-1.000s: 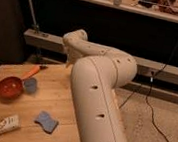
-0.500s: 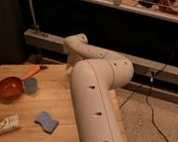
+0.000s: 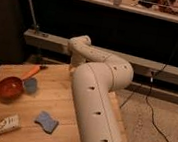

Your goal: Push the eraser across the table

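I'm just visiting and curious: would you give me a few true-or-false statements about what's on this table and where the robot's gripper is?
1. A blue sponge lies on the table. True.
2. The white tube stands upright at the table's far edge. False: it lies flat near the front left corner.
3. The red bowl sits on the left side. True.
4. The gripper is clamped on the sponge. False: the gripper is out of sight behind the white arm.

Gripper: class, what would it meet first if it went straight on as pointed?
The gripper is hidden behind the arm; its wrist points down, so probably the table, though depth is unclear.
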`<state>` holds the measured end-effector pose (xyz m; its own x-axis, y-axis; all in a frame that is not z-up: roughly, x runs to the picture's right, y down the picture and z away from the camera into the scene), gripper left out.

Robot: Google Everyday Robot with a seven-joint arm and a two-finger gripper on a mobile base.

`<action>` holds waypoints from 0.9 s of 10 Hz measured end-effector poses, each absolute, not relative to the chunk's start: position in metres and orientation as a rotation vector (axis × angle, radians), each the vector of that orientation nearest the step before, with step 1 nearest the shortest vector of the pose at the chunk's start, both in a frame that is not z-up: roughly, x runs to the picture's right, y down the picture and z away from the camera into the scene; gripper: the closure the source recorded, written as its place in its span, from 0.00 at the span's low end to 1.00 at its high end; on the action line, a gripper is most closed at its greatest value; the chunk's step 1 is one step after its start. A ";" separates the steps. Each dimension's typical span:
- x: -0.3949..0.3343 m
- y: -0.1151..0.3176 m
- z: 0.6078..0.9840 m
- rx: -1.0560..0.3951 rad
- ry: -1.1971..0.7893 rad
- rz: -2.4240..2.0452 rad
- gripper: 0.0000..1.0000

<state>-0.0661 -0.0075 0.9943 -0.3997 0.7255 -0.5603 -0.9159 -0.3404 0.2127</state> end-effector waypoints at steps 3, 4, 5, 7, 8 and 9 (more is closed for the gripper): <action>-0.060 -0.012 1.003 -0.446 0.609 1.921 0.26; -0.060 -0.012 1.006 -0.447 0.610 1.921 0.26; -0.060 -0.013 1.008 -0.447 0.612 1.923 0.26; -0.058 -0.013 1.014 -0.444 0.616 1.924 0.26; -0.057 -0.014 1.016 -0.438 0.615 1.924 0.26; -0.056 -0.017 1.017 -0.431 0.614 1.921 0.26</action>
<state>-0.0564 -0.0167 1.0174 -0.4077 0.7295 -0.5492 -0.9128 -0.3414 0.2241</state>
